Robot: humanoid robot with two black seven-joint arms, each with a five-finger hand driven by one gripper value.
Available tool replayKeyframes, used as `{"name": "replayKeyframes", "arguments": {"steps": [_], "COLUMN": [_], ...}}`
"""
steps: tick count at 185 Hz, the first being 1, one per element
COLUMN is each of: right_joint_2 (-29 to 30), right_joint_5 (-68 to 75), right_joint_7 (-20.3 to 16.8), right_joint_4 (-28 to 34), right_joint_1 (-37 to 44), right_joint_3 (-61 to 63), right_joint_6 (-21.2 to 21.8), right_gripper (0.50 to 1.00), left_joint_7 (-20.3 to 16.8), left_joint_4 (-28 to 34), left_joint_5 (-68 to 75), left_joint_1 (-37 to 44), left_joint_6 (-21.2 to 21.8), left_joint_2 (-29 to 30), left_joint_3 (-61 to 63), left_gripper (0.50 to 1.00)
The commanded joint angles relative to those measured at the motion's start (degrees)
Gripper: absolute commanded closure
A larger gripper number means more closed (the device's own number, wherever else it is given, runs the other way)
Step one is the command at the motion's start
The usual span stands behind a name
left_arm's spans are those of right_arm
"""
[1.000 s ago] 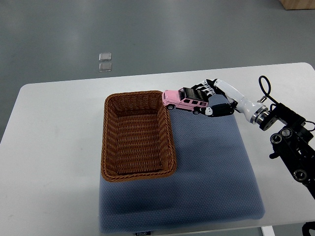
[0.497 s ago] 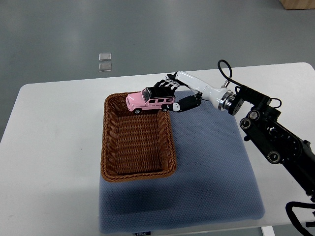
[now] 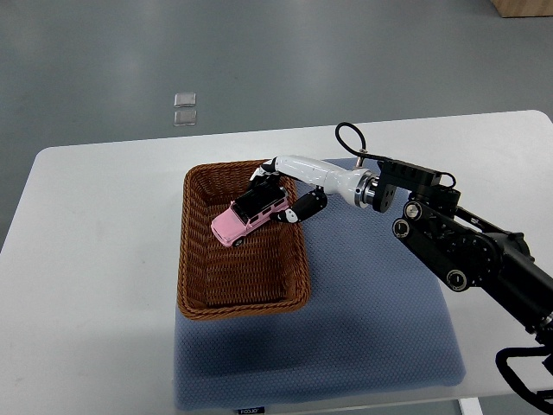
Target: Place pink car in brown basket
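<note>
Reaching in from the right of the top view, the right hand [image 3: 278, 197] has its fingers clamped on the pink car [image 3: 248, 215], which it holds tilted, nose down, over the inside of the brown basket [image 3: 194, 259] near its far end. The basket sits partly on a blue mat [image 3: 371, 320] spread on the white table [image 3: 95, 259].

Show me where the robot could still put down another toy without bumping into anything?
Free: the near half of the brown woven basket, the blue mat right of it, and the white table on its left. Crowded: the basket's far end, where the right robot hand holds the pink toy car, tilted.
</note>
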Motion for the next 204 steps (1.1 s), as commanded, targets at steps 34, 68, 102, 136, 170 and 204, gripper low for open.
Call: {"name": "replayKeyframes", "arguments": {"steps": [34, 68, 102, 136, 170, 204], "right_joint_2": [0.1, 0.5, 0.0, -2.7, -6.2, -9.1], "right_joint_5": [0.2, 2.9, 16.9, 37.3, 58.5, 73.6], "right_joint_7": [-0.1, -0.1, -2.4, -6.7, -9.6, -11.4], "right_joint_4": [-1.8, -4.3, -6.5, -9.3, -9.8, -10.8], "right_joint_1": [0.8, 0.7, 0.3, 0.1, -1.7, -3.3], "right_joint_3": [0.2, 3.2, 8.5, 10.5, 10.4, 10.3], "right_joint_6": [-0.1, -1.8, -2.6, -7.3, -11.6, -11.9], "right_gripper": [0.607, 0.607, 0.607, 0.607, 0.607, 0.607], "left_joint_7": [0.0, 0.0, 0.0, 0.0, 0.0, 0.0], "left_joint_4": [0.2, 0.2, 0.2, 0.2, 0.2, 0.1], "left_joint_5": [0.0, 0.0, 0.0, 0.0, 0.0, 0.0], "left_joint_1": [-0.1, -0.3, -0.3, -0.3, -0.3, -0.3], "left_joint_6": [0.0, 0.0, 0.0, 0.0, 0.0, 0.0], "left_joint_2": [0.0, 0.0, 0.0, 0.0, 0.0, 0.0], "left_joint_3": [0.0, 0.1, 0.0, 0.0, 0.0, 0.0], "left_gripper": [0.500, 0.500, 0.500, 0.500, 0.500, 0.500]}}
